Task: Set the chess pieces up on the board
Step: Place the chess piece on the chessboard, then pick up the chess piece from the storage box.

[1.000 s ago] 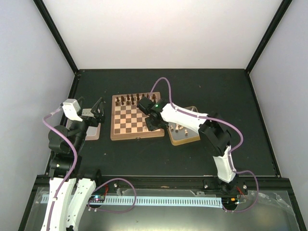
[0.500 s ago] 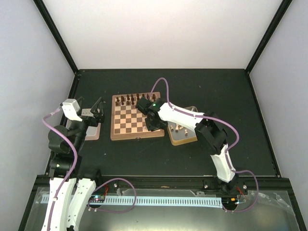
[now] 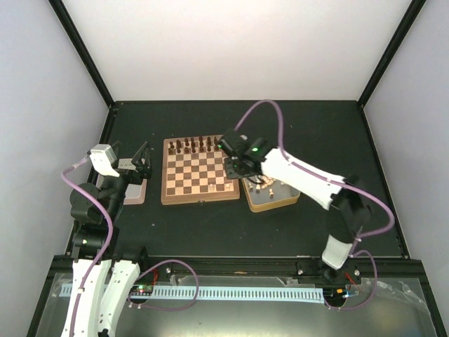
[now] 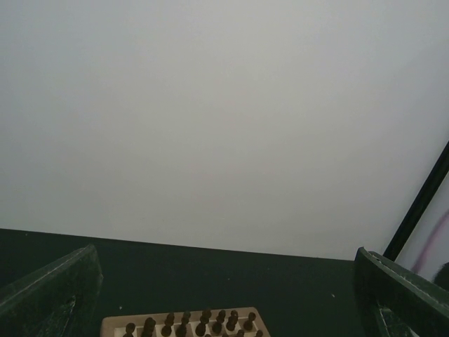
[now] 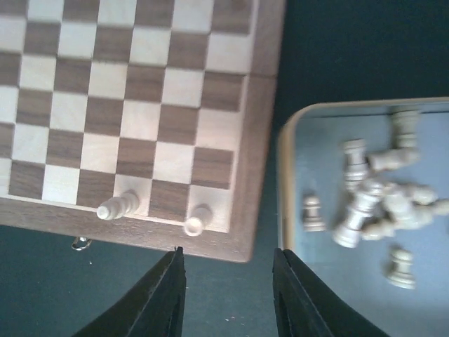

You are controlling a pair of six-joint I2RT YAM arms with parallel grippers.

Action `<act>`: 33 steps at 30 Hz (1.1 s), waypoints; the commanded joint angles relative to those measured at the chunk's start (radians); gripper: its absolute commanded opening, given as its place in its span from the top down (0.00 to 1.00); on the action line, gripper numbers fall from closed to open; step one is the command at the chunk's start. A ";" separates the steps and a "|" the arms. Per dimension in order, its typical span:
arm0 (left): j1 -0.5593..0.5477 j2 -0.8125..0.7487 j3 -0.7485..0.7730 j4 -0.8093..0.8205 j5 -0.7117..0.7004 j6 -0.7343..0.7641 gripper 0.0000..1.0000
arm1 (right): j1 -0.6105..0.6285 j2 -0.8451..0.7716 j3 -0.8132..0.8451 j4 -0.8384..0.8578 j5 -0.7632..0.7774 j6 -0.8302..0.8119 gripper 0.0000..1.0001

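The board (image 3: 189,172) lies left of centre, with dark chessmen (image 3: 193,145) on its far rows. Two pale chess pieces stand on its near row by the right corner: one (image 5: 118,206) leaning in view, one (image 5: 198,220) on the corner square. My right gripper (image 3: 234,170) hovers above the board's right edge, open and empty (image 5: 228,256). Several more pale pieces (image 5: 379,196) lie in the tin (image 5: 284,175). My left gripper (image 3: 144,158) is open and empty, left of the board; its fingers (image 4: 49,295) frame the dark chessmen (image 4: 189,326).
The gold-rimmed tin (image 3: 279,200) sits right against the board's right side. A pale flat tray (image 3: 132,192) lies under my left arm. Black frame posts stand at the table's back corners, with white walls behind.
My right arm has pulled back from the board's near row toward the right and up. A pale piece now stands alone on the near right corner square. The left arm has not moved.
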 commanded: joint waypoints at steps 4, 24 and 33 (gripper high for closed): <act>0.015 0.005 -0.002 0.059 0.068 0.002 0.01 | -0.190 -0.220 -0.286 0.144 -0.036 -0.062 0.60; 0.018 0.046 -0.025 0.101 0.136 0.001 0.01 | -0.302 -0.035 -0.323 0.225 -0.168 -0.207 0.70; 0.019 0.069 -0.029 0.118 0.161 -0.018 0.01 | -0.301 0.011 -0.309 0.221 -0.192 -0.230 0.72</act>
